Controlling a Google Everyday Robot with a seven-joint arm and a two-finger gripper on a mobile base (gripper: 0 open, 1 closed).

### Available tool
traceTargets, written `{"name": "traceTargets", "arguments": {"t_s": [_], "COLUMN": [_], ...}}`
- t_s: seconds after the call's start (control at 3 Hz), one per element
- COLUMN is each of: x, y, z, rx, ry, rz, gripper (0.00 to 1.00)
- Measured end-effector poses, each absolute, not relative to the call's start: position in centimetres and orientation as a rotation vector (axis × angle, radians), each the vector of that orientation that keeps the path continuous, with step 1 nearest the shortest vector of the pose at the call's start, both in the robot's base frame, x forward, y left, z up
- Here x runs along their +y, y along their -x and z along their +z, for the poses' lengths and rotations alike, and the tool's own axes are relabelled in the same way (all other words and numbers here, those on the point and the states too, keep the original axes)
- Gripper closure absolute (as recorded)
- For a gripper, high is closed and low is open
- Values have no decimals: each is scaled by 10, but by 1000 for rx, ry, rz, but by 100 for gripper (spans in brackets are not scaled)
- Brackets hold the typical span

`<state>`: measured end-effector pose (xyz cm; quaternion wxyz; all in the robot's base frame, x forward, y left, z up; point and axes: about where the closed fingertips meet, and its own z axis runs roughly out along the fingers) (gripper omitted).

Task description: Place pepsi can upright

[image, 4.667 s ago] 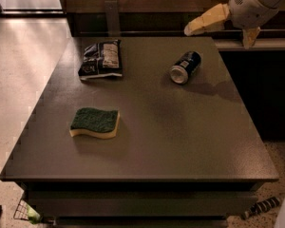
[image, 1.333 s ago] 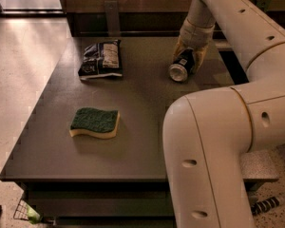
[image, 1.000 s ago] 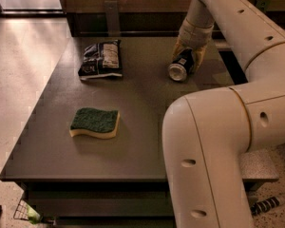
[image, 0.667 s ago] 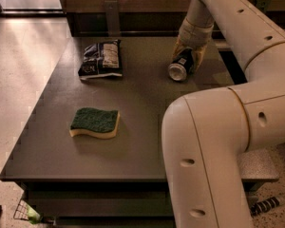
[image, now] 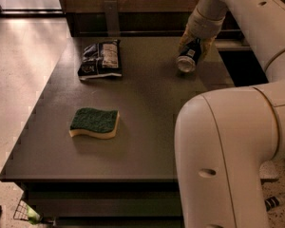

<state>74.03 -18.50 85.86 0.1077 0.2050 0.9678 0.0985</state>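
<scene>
The pepsi can (image: 187,61) is dark blue with a silver end. It is tilted, silver end toward me, at the back right of the dark table (image: 147,127). My gripper (image: 195,45) comes down from above at the back right. Its yellowish fingers (image: 182,38) sit on either side of the can's body, closed on it. The can seems to be held slightly off the table top. The can's upper part is hidden by the fingers.
A dark blue-and-white snack bag (image: 100,60) lies at the back left. A green and yellow sponge (image: 94,122) lies left of centre. My white arm (image: 228,156) fills the right foreground and hides the table's right front. A dark ledge runs behind the table.
The gripper has closed around the can. The can has shifted a little up and to the right, and its silver end now tilts more downward. Sponge and bag have not moved.
</scene>
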Motion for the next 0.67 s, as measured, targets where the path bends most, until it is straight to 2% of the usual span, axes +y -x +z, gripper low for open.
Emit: {"name": "traceTargets", "arguments": {"t_s": [0.67], "x": [-203], "y": [-745], "z": [907], "rx": [2655], "ry": [-229], "rz": [488], "gripper": [100]}}
